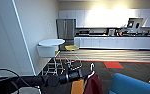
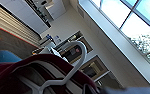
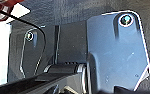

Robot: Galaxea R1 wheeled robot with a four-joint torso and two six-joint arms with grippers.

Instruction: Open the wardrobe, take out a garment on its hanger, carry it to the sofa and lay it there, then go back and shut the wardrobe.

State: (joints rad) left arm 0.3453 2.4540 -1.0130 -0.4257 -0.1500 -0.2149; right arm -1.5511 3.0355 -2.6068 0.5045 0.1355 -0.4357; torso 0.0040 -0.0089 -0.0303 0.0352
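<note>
1. The jacket (image 1: 93, 85) hangs at the bottom middle of my head view, maroon, and I see its upper part only. In the left wrist view the maroon collar (image 2: 36, 62) lies over the shoulders of the hanger.
2. The hanger (image 1: 91, 68) is thin and white; its hook stands up above the jacket in the head view. In the left wrist view the same hook (image 2: 79, 53) curves up in front of the far wall.
3. My left arm (image 1: 36, 80) comes in from the left and lies almost level across the bottom of the head view, stretched forward. The left gripper (image 1: 84, 74) is at its end, at the neck of the hanger. The jacket hangs from there, so I take the fingers as clamped on the hanger, though I cannot make them out one by one.
4. For the right gripper I cannot tell whether its fingers are apart or together; the right wrist view shows dark robot parts over dark carpet (image 3: 66, 10).
5. The blue sofa (image 1: 133, 85) is at the bottom right, just beside the jacket. An orange thing (image 1: 77, 87) is just left of the jacket.
6. Farther away stand a round white table (image 1: 51, 42) with chairs (image 1: 47, 52) by the wall, a red patch on the floor (image 1: 113, 65), and a kitchen with white cabinets (image 1: 116, 42) and a steel fridge (image 1: 66, 28).
</note>
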